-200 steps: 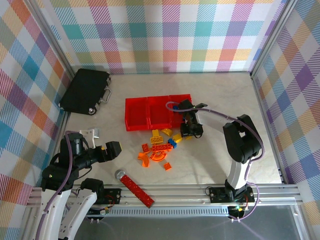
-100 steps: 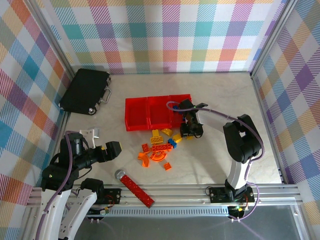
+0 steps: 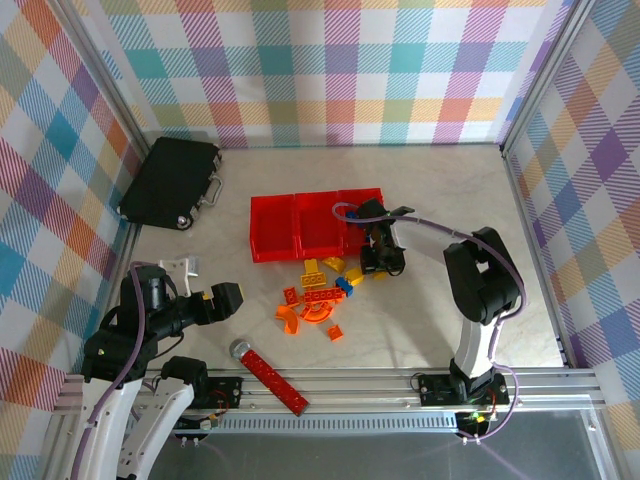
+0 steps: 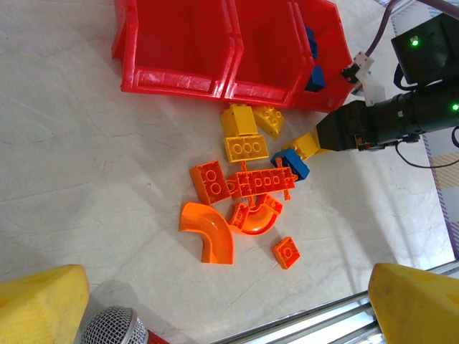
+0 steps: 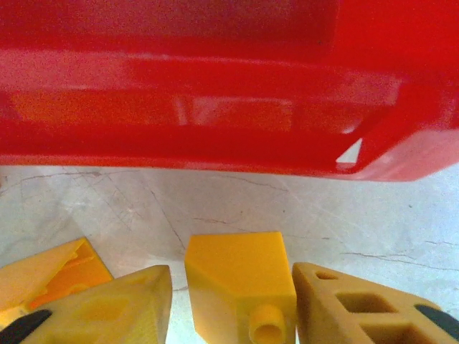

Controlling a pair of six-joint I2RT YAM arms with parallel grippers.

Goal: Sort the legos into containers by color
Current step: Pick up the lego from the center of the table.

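Note:
Three joined red containers (image 3: pixel 275 228) (image 4: pixel 176 79) stand mid-table; blue bricks (image 4: pixel 313 72) lie in the right-hand one. Just in front lies a heap of legos (image 3: pixel 318 295): an orange arch (image 4: pixel 208 229), orange plates (image 4: pixel 262 180), a yellow plate (image 4: pixel 246 148), a blue brick (image 4: pixel 290 163). My right gripper (image 3: pixel 372 262) (image 5: pixel 231 281) is low at the heap's right end, below the right container's front wall (image 5: pixel 215 154). It straddles a yellow brick (image 5: pixel 237 276) (image 4: pixel 308 143), its right finger against the brick, a thin strip of table showing on the left. My left gripper (image 3: pixel 218 300) (image 4: pixel 229 308) hangs wide open and empty left of the heap.
A black case (image 3: pixel 172 182) lies at the back left. A red bar with a silver round end (image 3: pixel 270 372) (image 4: pixel 111 326) lies near the front rail (image 3: pixel 380 385). Checked walls close in the table on three sides.
The right gripper's fingers have drawn in closer around the yellow brick. Both arms otherwise stay where they were.

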